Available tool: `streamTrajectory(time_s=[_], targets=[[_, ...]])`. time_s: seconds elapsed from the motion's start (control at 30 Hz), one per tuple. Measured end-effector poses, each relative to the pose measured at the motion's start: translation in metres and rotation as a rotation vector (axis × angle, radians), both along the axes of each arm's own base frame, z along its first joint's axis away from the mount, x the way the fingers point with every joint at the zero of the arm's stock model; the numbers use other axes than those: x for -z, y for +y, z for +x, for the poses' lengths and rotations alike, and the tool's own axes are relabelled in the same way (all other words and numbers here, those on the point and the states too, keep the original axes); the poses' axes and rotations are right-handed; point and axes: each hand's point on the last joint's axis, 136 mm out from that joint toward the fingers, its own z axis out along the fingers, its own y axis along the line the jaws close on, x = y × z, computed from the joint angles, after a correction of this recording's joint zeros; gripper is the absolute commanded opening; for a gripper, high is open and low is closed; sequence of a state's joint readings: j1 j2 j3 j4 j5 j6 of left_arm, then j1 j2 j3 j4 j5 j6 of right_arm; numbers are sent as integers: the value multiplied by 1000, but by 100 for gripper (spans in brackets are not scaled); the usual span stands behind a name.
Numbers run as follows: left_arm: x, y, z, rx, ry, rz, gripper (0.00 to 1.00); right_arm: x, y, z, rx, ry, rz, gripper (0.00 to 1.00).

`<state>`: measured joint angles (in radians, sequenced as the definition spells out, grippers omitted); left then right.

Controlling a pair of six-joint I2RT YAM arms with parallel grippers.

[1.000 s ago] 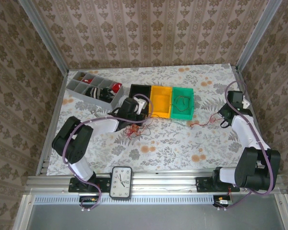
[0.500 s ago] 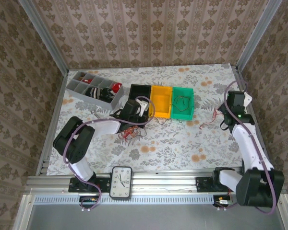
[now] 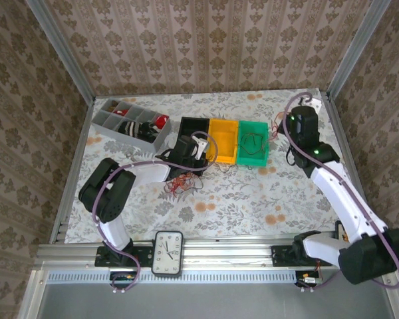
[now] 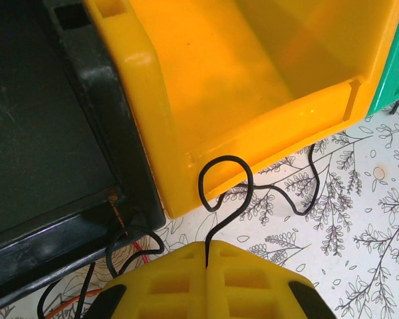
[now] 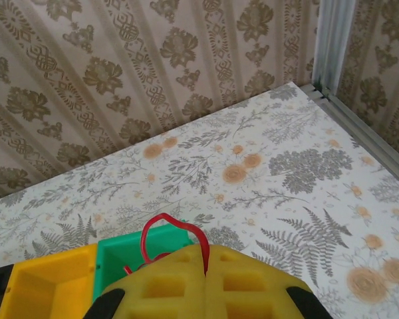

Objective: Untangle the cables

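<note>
Our left hand (image 4: 206,256) is pressed together on a black cable (image 4: 226,158), which rises from between the fingers in a hooked loop against the front lip of the yellow bin (image 4: 139,100), next to the black bin (image 4: 93,93). We judge it is being drawn apart from the loose bundle of red and orange cables (image 3: 179,183) lying on the counter (image 3: 239,199) just beside that hand. Our right hand (image 5: 206,262) likewise pinches a red cable (image 5: 161,216), held high above the green bin (image 5: 116,259), probably to lower it in beside the thin cable (image 3: 253,141) lying there. The fingers hide how much red cable hangs beneath, and we cannot tell whether its end touches the bin. Below the left hand, the black cable's further lengths and an orange strand (image 4: 73,302) are cut off at the edge.
</note>
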<state>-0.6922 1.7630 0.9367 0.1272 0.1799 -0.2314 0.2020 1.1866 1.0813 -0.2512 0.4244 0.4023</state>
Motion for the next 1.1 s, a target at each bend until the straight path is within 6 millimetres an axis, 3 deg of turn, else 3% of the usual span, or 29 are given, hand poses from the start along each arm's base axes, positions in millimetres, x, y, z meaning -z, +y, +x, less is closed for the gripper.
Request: streamTrajectory(time_s=[0.3,0.67,0.9,1.1], targets=[[2,3,2,-9,3,5,0,62,19,50,-41,150,-27,0],[20,7,2,-13,45,30,0,159,56,71,-126,377,-49,0],[23,8,5,-16,53,28,0,187,79,84,-169,448,-52,0],[23,7,5,-14,55,27,0,210,83,92,-157,498,-45,0]])
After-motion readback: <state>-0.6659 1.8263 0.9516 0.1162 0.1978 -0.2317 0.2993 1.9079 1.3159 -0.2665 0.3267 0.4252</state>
